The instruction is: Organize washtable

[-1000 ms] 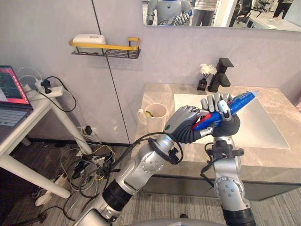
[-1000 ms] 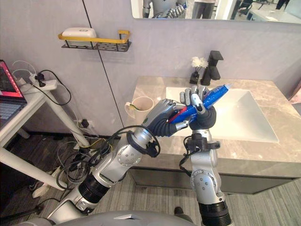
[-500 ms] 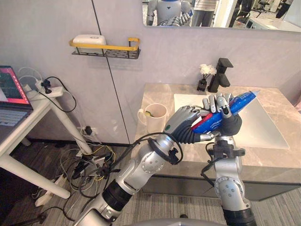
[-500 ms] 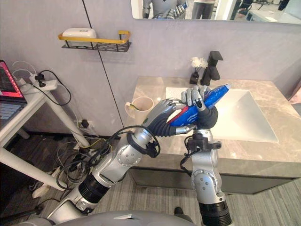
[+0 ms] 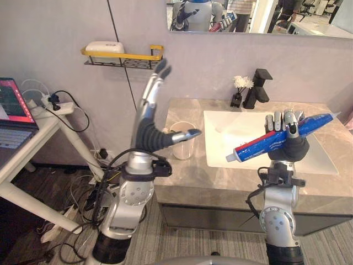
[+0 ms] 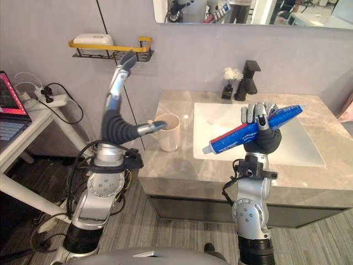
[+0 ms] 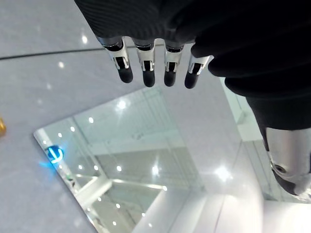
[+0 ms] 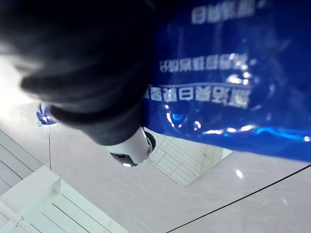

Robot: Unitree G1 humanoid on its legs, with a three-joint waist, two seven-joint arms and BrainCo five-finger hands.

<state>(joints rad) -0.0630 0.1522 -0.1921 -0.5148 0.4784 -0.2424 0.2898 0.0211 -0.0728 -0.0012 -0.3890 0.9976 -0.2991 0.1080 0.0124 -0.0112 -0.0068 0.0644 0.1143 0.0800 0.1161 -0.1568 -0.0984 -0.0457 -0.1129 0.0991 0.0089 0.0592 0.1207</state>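
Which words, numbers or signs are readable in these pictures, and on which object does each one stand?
No text can be quoted with confidence.
Toothpaste tube, held in the right hand: white print on its blue body, too blurred to read.
Laptop screen: its content is too small to read.

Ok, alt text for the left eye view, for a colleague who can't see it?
The right hand grips a blue toothpaste tube, slanted, in front of the white sink. The left hand is raised open near a cream mug on the marble counter.
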